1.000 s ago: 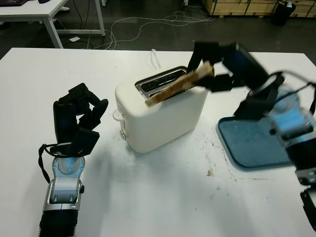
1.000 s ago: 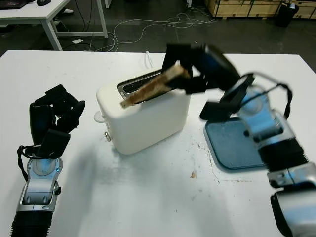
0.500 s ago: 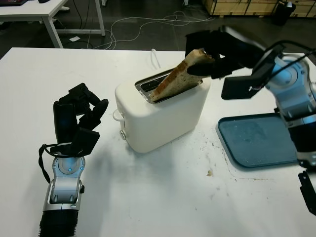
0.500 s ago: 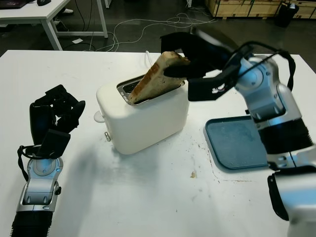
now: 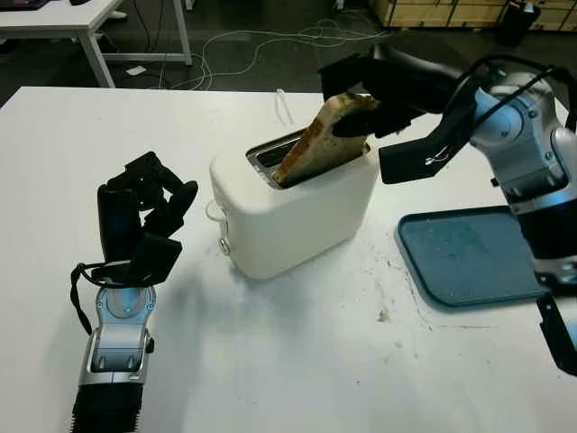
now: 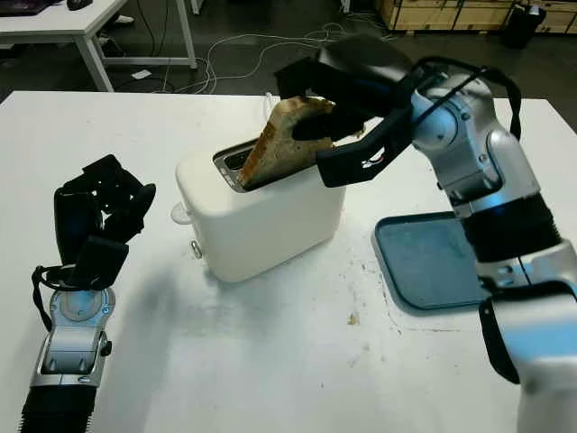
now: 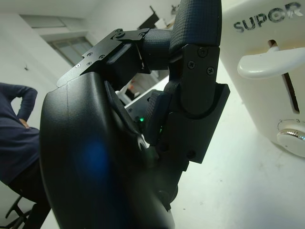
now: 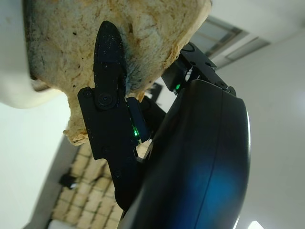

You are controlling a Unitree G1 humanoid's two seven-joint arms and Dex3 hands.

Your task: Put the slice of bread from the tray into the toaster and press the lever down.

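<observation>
A robot's right hand (image 5: 379,86) grips a slice of bread (image 5: 323,137) over a white toaster (image 5: 293,203) on a white table (image 5: 297,361). The bread leans at a slant, its lower end inside the slot nearer the robot and its upper end raised toward the hand, whose fingers (image 8: 108,95) clasp the crust from both faces (the right wrist view shows one black finger pressed flat against the toasted crumb). The slice is partly in, with most of its length above the toaster's top.

The blue tray (image 5: 473,257) lies on the table to the toaster's right, near it but apart, and holds only crumbs. More crumbs (image 5: 383,316) speckle the table between toaster and tray, toward the robot's side.

The left hand (image 5: 144,221) stands upright on the table side to the toaster's left, well apart from it, clenched on nothing, fingers (image 7: 190,71) curled in toward the palm. The lever (image 7: 269,62) sits at the top of its slot on the toaster's end face nearest that hand, above a silver knob (image 7: 291,138). A white cord (image 5: 284,106) runs off behind the toaster.

A person (image 7: 16,138) in a dark blue top stands beyond the table, seen past the left hand.
</observation>
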